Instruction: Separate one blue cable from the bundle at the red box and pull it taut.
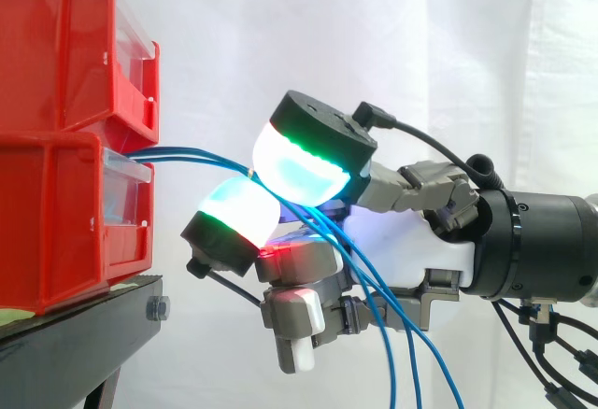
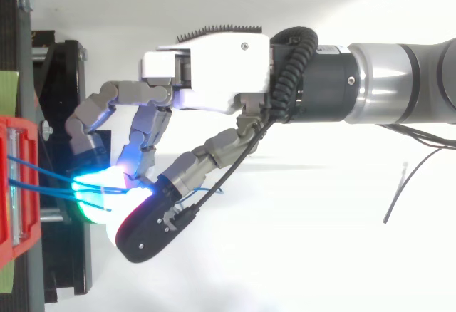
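A bundle of thin blue cables (image 1: 196,157) comes out of the clear drawer front of the lower red box (image 1: 56,232) and runs right into my hand (image 1: 411,232). Two glowing fingertips (image 1: 304,162), one above and one below, close together round the cables a short way from the box. Behind the pads the cables drop slack under the palm toward the bottom edge. From above, the blue cables (image 2: 43,177) leave the red box (image 2: 18,184) and end between the lit pads of the hand (image 2: 214,70). I cannot tell how many cables are pinched.
A second red box (image 1: 56,45) is stacked on the lower one. Both rest on a black stand (image 1: 75,334) at the left. A white curtain hangs behind, and the arm reaches in from the right.
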Robot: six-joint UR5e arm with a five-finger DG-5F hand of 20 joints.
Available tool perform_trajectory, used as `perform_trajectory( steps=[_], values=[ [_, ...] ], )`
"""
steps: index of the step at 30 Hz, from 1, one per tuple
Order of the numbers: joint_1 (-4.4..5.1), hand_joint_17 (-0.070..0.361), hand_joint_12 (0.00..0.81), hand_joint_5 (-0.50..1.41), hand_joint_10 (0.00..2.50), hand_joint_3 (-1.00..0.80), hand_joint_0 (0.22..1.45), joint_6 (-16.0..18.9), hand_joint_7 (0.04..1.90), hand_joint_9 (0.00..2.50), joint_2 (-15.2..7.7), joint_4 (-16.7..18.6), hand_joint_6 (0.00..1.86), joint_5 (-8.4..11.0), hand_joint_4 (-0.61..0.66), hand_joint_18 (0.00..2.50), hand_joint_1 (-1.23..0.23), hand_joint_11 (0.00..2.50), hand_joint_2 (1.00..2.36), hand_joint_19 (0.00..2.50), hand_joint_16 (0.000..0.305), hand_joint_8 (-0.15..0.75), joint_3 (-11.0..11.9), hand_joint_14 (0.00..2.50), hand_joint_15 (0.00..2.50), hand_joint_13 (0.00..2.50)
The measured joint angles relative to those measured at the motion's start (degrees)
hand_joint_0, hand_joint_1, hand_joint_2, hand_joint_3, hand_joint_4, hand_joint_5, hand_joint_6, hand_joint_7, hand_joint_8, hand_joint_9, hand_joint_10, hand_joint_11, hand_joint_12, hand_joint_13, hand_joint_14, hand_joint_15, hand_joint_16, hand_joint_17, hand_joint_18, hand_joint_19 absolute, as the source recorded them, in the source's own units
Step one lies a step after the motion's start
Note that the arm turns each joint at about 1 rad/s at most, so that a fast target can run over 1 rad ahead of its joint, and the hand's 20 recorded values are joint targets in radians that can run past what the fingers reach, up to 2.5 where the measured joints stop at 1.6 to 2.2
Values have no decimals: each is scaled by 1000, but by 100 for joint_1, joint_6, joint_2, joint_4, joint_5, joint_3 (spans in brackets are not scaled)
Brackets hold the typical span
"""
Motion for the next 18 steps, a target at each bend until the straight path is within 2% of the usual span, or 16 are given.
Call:
perform_trajectory(
  steps=[4, 9, 11, 15, 18],
  values=[
    [0, 103, 338, -164, 23, -500, 725, -3, 1168, 1129, 0, 1, 882, 2, 111, 875, -959, 1344, 1000, 781, 46, 262, 0, 30, 862, 1084],
    [0, 102, 335, -155, 22, -500, 656, -5, 1148, 1151, 0, 9, 877, 2, 124, 873, -968, 1365, 1000, 798, 45, 274, 0, 30, 864, 1092],
    [3, 103, 342, -150, 23, -500, 584, -8, 1151, 1166, 0, 13, 873, 5, 134, 878, -951, 1368, 1000, 813, 46, 277, 0, 31, 874, 1099],
    [7, 110, 364, -145, 21, -500, 520, -11, 1138, 1190, 0, 13, 860, 6, 152, 908, -839, 1372, 1000, 817, 49, 292, 0, 28, 871, 1124],
    [7, 111, 363, -144, 23, -500, 516, -12, 1127, 1195, 0, 14, 853, 7, 156, 914, -737, 1361, 1000, 832, 49, 297, 0, 28, 863, 1128]
  ],
)
